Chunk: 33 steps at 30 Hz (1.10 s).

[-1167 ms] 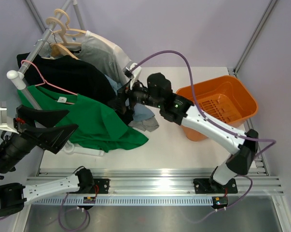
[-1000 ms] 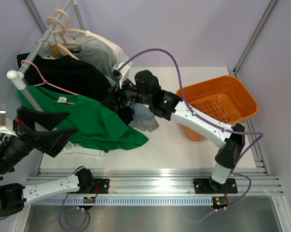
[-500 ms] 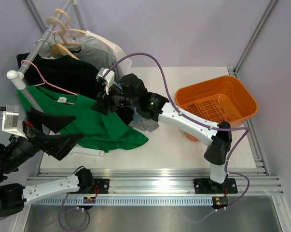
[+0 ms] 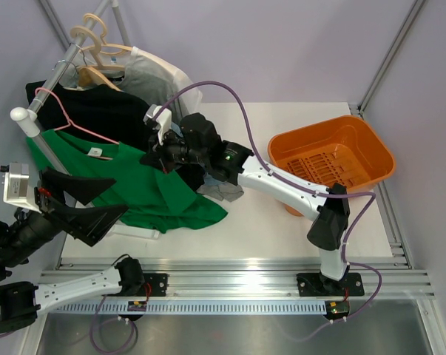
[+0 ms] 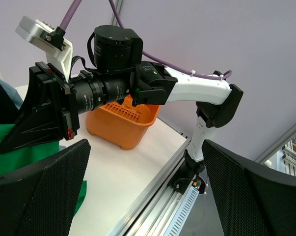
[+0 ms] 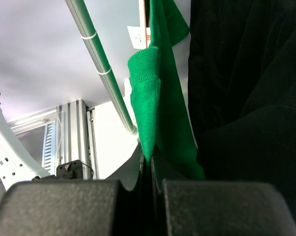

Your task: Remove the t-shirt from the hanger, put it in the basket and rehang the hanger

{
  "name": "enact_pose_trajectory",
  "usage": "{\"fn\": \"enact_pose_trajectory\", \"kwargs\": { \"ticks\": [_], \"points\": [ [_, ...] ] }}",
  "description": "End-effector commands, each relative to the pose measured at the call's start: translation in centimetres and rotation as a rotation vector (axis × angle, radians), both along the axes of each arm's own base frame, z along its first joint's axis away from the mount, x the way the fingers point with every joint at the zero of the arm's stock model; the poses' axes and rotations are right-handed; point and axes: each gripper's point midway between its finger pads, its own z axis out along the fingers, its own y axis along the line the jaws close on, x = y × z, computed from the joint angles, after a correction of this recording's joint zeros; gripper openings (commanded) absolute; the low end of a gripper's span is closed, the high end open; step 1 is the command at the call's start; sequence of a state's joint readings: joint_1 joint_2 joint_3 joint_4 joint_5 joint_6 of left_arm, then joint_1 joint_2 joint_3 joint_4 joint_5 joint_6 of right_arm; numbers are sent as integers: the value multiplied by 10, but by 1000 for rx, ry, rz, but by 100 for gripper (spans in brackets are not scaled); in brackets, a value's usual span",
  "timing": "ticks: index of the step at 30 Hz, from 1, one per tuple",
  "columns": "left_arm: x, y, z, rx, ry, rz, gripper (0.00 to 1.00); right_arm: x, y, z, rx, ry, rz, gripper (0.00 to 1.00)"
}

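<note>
Nearest to me, at the near left, the left claw (image 4: 113,194) hangs wide open with nothing in it. It has hardly budged in the last second, maybe drifted a touch nearer, and its fingers point over the lower part of the t-shirt (image 4: 163,196).

The green t-shirt itself hasn't gone anywhere. It's on the left of the desk (image 4: 259,222), collar up at the pink hanger (image 4: 89,134), body spilling down toward the near edge.

The real change is the right arm. A second ago its claw was already over the hanging clothes, just right of the tee's shoulder; now it has swung left and the right claw (image 4: 149,157) sits at the tee's right shoulder, up against the black shirt (image 4: 108,111). In the right wrist view the jaws look shut, with a green sleeve cuff running down into the slit between them, so I'd say it has pinched the sleeve. How deep the bite goes is hard to tell.

Farther back, the hanger's hook is on the rail (image 4: 60,66), same as before. The orange basket (image 4: 341,155) is at the far right.

So my read is that the reach is done and the grab just happened. The shirt is fully on the hanger, so the pulling hasn't started.
</note>
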State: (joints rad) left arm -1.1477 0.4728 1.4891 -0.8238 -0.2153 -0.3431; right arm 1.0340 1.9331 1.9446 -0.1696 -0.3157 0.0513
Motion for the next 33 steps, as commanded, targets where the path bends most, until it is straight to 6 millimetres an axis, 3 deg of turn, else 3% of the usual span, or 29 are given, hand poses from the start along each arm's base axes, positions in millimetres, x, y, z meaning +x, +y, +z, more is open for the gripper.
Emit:
{"fn": "enact_pose_trajectory", "kwargs": {
  "ticks": [1,5,9,12,19,26,27,33],
  "points": [
    [4,3,2,-1,-18,23,99,-2,-2,37,70,-54,-8,0],
    [6,0,1,13,-21,30,99,-2,-14,62,123,-97,-43,0],
    [2,0,3,12,-31,10,99,-1,-39,104,212,-161,-119,0],
    [0,2,5,0,-28,2,99,-1,-54,124,244,-197,-160,0],
    [-6,12,17,-48,-28,-4,99,-9,-71,137,252,-242,-165,0],
    [-2,13,9,-43,-10,18,99,-10,-71,134,251,-253,-154,0],
    [-2,13,8,-38,-11,19,99,-10,-71,148,293,-274,-155,0],
    [1,17,5,-24,-5,41,99,-10,-65,163,356,-267,-151,0]
  ]
}}
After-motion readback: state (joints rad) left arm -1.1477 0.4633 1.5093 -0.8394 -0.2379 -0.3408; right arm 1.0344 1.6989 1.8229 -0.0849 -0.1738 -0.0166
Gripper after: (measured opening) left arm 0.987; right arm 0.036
